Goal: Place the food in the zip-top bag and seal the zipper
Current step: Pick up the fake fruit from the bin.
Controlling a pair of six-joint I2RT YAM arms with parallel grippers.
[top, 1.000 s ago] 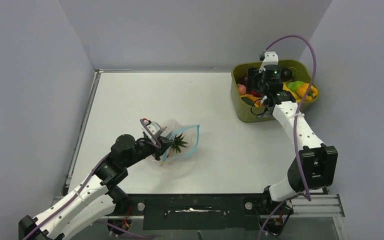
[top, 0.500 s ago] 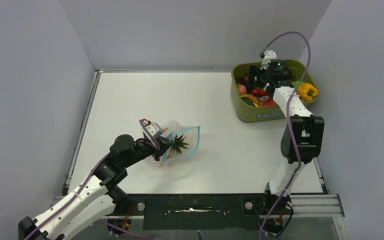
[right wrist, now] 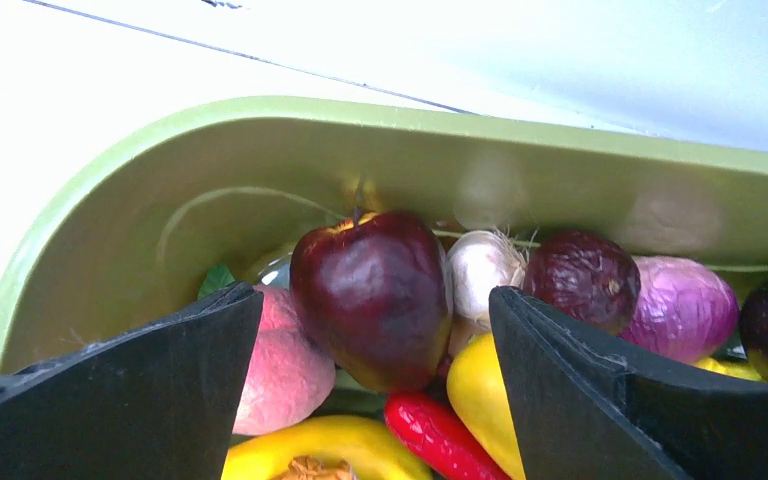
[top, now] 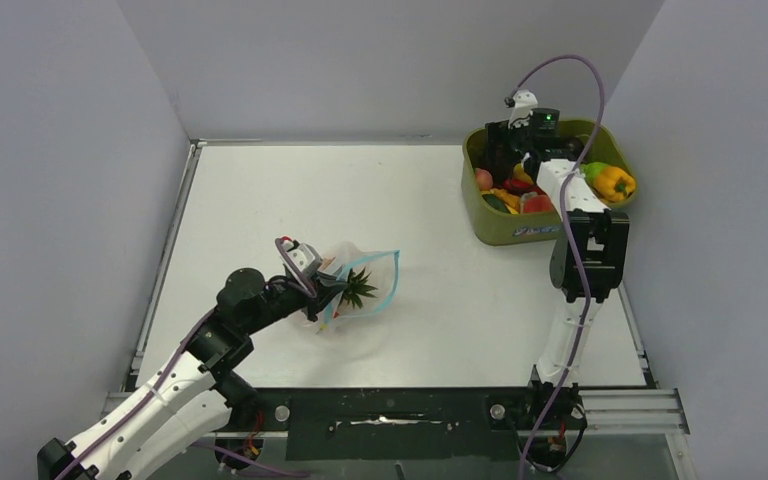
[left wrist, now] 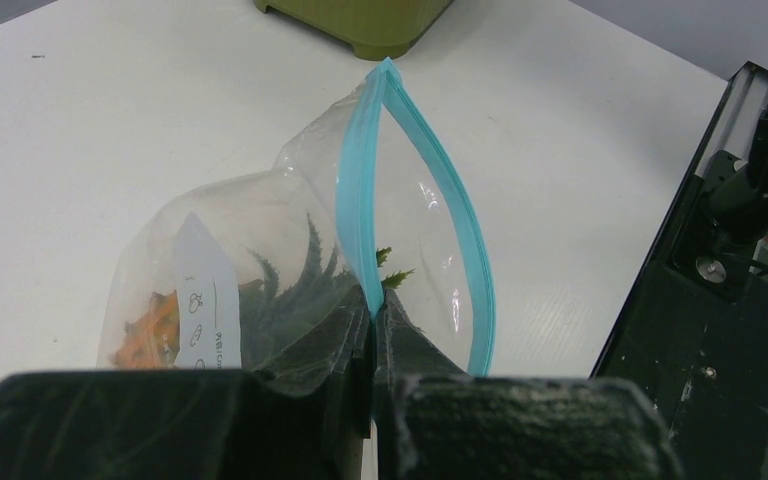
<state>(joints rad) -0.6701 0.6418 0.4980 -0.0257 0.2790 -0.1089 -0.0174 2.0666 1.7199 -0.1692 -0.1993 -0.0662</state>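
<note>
Black fingers of the left gripper are pressed together on the teal zipper, pinching one lip of it while the other lip bows away to the right, so the mouth gapes. Around them the clear bag lies on the white table, left of centre and toward the near edge, its mouth facing right. Inside it is the pineapple, green crown toward the opening and orange body deeper in, behind a white label. The right gripper has its fingers spread wide and holding nothing. It hovers over a dark red apple in the olive tub at the table's far right corner. Beside the apple lie a pink peach, a garlic bulb, a maroon onion, a red chili and a yellow piece.
</note>
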